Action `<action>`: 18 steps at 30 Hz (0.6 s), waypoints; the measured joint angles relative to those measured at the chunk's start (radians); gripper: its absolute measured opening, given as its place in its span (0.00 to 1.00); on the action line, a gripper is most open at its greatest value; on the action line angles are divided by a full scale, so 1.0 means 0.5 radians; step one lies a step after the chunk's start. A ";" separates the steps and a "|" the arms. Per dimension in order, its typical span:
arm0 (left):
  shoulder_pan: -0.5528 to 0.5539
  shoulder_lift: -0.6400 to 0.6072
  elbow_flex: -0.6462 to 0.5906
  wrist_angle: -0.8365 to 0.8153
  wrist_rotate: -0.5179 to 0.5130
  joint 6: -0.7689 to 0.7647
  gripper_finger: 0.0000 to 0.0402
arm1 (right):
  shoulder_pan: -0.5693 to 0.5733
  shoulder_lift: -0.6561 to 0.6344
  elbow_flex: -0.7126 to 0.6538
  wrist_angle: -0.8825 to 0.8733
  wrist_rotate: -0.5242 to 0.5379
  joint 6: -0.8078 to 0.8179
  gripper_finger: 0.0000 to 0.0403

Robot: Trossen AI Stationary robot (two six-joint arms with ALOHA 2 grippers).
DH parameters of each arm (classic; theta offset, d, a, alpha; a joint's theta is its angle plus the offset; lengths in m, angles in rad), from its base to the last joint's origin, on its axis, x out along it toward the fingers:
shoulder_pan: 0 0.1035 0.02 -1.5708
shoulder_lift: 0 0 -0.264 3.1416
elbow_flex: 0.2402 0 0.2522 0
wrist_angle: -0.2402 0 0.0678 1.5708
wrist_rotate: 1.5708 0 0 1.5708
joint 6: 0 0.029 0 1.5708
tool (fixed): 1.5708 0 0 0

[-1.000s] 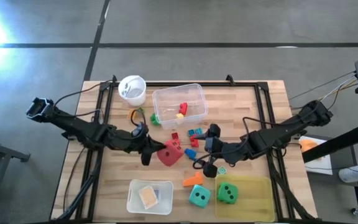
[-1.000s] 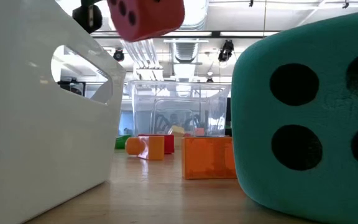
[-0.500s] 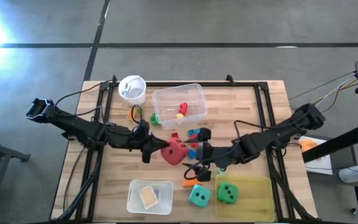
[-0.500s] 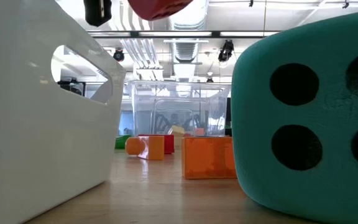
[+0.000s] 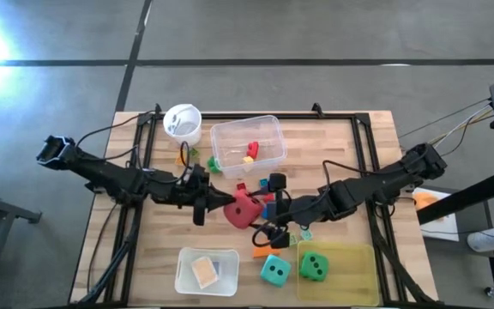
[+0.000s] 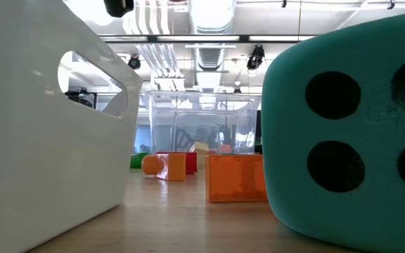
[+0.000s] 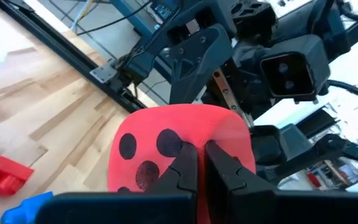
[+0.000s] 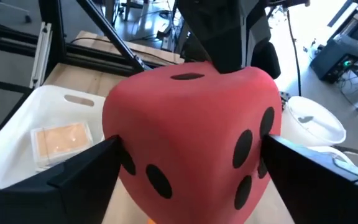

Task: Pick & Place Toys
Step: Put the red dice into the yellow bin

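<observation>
A soft red die [image 5: 243,209] with black dots hangs above the middle of the table, with my left gripper [image 5: 221,204] shut on it from the left. My right gripper [image 5: 266,209] comes from the right and is open. Its two fingers [image 8: 73,180] stand on either side of the die [image 8: 191,118]; whether they touch it I cannot tell. A teal die [image 5: 274,271] rests on the table near the front edge. A green die [image 5: 314,266] lies in a yellow tray [image 5: 354,257]. Small blocks [image 5: 268,184] lie around the middle. My left gripper pinches a bit of the red die's soft dotted face [image 7: 166,146] between its two shut fingers [image 7: 185,165]. It comes nearly level from the table's left. The die is lifted clear of the table.
A clear tub [image 5: 247,146] holding red and yellow blocks stands at the back, with a white cup [image 5: 183,123] to its left. A white tray [image 5: 206,271] with a flat tile sits at the front. An orange block [image 6: 236,177] lies near the teal die [image 6: 350,133].
My left gripper has raised the red die, which has risen out of the top of the low view. My right gripper has moved toward the table's left and rolled, and its open fingers now stand on either side of the die.
</observation>
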 joint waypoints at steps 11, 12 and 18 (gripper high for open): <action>0.013 0.053 -0.002 0.058 0.074 -0.008 0.00 | -0.001 0.114 0.091 -0.120 0.001 0.064 0.49; 0.013 0.053 -0.002 0.066 0.073 -0.008 0.00 | 0.001 0.113 0.093 -0.126 -0.002 0.064 0.49; 0.016 0.053 -0.002 0.086 0.080 -0.038 0.00 | -0.001 0.084 0.093 -0.135 -0.072 0.115 0.49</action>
